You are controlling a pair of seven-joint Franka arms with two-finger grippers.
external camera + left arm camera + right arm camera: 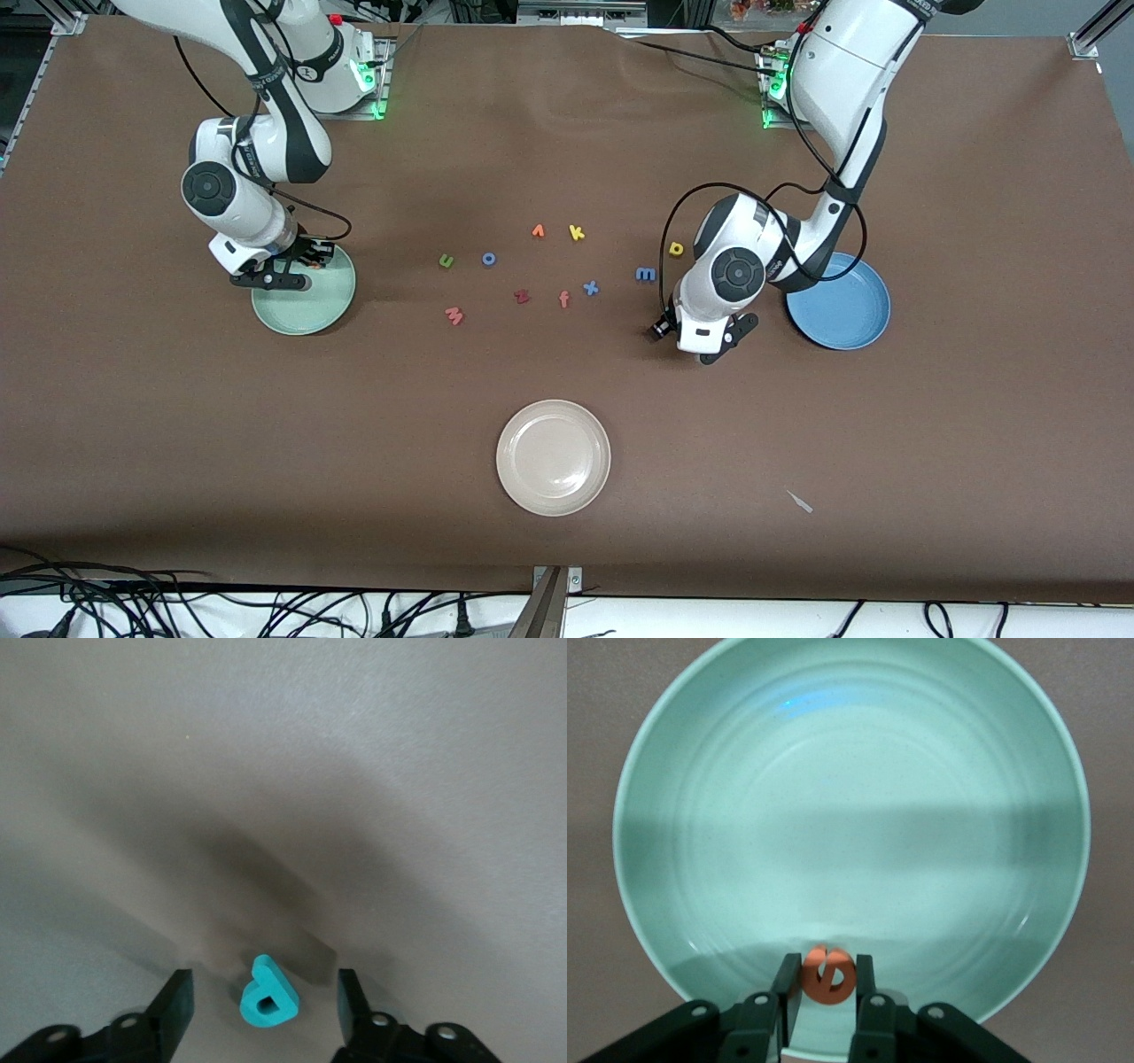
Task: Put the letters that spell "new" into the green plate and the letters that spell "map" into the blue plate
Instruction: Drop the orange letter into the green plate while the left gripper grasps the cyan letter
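Right wrist view: my right tool [826,992] pinches the orange foam e [827,975] over the pale mint-green round plate [700,859]; left wrist view: my left tool [266,1010] straddles the teal foam p [268,994], fingers spread.

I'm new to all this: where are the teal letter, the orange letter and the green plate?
teal p [267,995]: left wrist view, its flat top face.
orange e [827,975]: right wrist view, its face.
green plate [850,815]: right wrist view, bare middle.
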